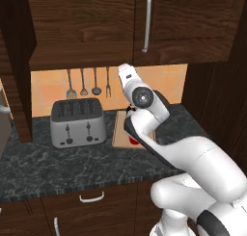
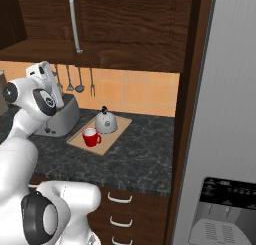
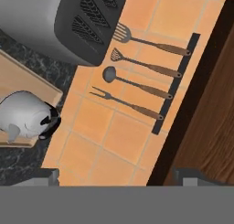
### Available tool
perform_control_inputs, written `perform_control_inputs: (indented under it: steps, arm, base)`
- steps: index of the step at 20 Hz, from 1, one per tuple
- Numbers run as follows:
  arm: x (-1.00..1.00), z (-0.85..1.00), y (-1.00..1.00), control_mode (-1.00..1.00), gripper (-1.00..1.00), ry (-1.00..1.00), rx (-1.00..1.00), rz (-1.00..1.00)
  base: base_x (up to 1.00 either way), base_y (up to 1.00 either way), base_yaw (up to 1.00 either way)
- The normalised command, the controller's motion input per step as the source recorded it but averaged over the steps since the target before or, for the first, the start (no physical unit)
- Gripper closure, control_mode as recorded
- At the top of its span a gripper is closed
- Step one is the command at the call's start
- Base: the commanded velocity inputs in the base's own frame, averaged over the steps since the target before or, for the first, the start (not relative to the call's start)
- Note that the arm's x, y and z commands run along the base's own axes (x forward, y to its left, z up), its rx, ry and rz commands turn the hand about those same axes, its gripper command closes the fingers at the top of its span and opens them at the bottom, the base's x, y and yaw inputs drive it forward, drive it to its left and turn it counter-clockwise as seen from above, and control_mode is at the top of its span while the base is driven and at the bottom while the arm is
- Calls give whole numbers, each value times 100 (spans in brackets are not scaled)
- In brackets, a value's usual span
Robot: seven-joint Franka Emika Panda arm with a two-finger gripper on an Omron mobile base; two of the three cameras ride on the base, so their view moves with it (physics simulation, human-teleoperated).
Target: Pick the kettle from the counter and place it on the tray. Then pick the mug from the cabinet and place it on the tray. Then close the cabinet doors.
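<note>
The silver kettle (image 2: 105, 121) and the red mug (image 2: 91, 137) both stand on the tan tray (image 2: 121, 124), which lies on the dark counter (image 2: 145, 154) beside the toaster. In the hand view the kettle (image 3: 25, 115) sits on the tray (image 3: 27, 77) at the left. My gripper (image 3: 118, 176) is open with nothing between its fingers. It is raised above the tray, in front of the tiled wall and below the cabinet (image 1: 82, 37). The arm hides most of the tray (image 1: 120, 129) and mug (image 1: 133, 141) in the left base view. The right cabinet door (image 1: 193, 23) is closed, and a tall panel (image 1: 19, 85) at the far left looks like the other door swung open.
A boxy silver toaster (image 1: 77, 122) stands left of the tray. Several utensils hang on a wall rail (image 3: 176, 81) behind it. A steel fridge (image 2: 225, 114) and a tall wood side panel close off the counter's right end. Lower drawers (image 2: 120, 209) sit beneath the counter.
</note>
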Motion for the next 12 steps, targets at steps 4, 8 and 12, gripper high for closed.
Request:
perform_control_inputs:
  steps: [4,8,12]
  arm:
    - [-57,-11,0,-100,-100,0,-2,-8]
    - [-34,-22,0,-100,-100,0,0,-2]
    - [-29,-22,0,-100,-100,0,0,0]
  base:
    - [0,0,0]
    - [0,0,0]
    - [0,0,0]
